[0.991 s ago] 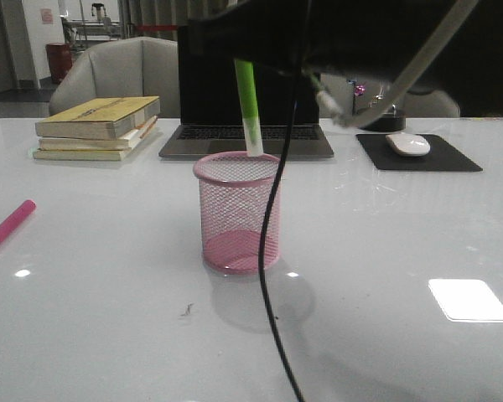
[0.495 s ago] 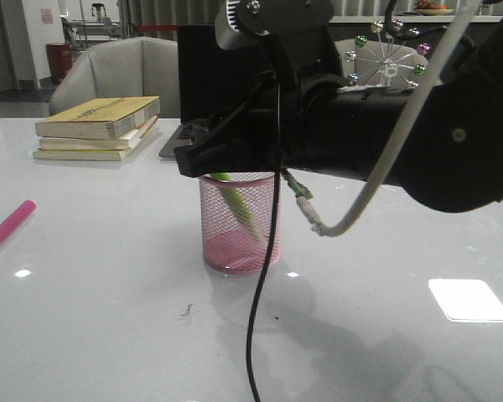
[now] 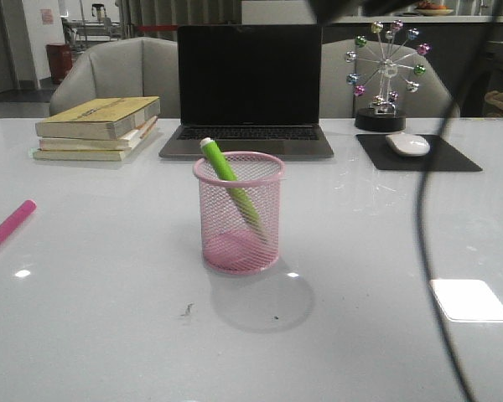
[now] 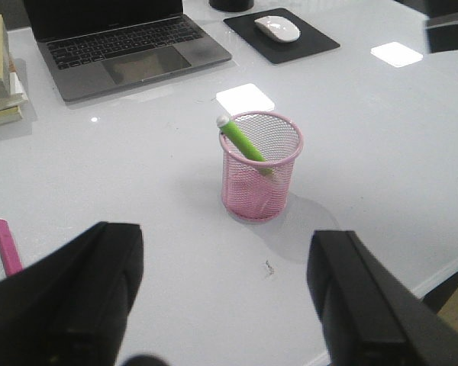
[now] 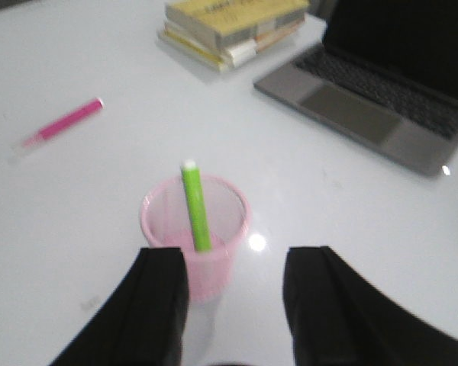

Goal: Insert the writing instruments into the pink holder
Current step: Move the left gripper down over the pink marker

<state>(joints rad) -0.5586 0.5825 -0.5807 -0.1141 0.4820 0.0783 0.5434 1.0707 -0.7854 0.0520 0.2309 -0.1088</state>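
Observation:
The pink mesh holder (image 3: 238, 213) stands mid-table with the green marker (image 3: 229, 186) leaning inside it, whitish end up against the left rim. The holder (image 4: 261, 165) and green marker (image 4: 242, 139) also show in the left wrist view, and again as holder (image 5: 195, 229) and marker (image 5: 195, 206) in the right wrist view. The magenta marker (image 3: 8, 224) lies flat at the table's left; it shows too as marker (image 4: 6, 245) and marker (image 5: 59, 129). My left gripper (image 4: 225, 263) hangs open and empty, high over the table's near side. My right gripper (image 5: 235, 271) is open and empty, high up to the right of the holder.
A laptop (image 3: 247, 90) stands behind the holder. A stack of books (image 3: 98, 126) lies at the back left. A mouse (image 3: 408, 144) on a black pad and a ferris-wheel ornament (image 3: 384, 71) are at the back right. A black cable (image 3: 427, 218) hangs down on the right.
The right arm has let go of the green marker into the holder and has drawn away to the right. The marker now leans inside the cup.

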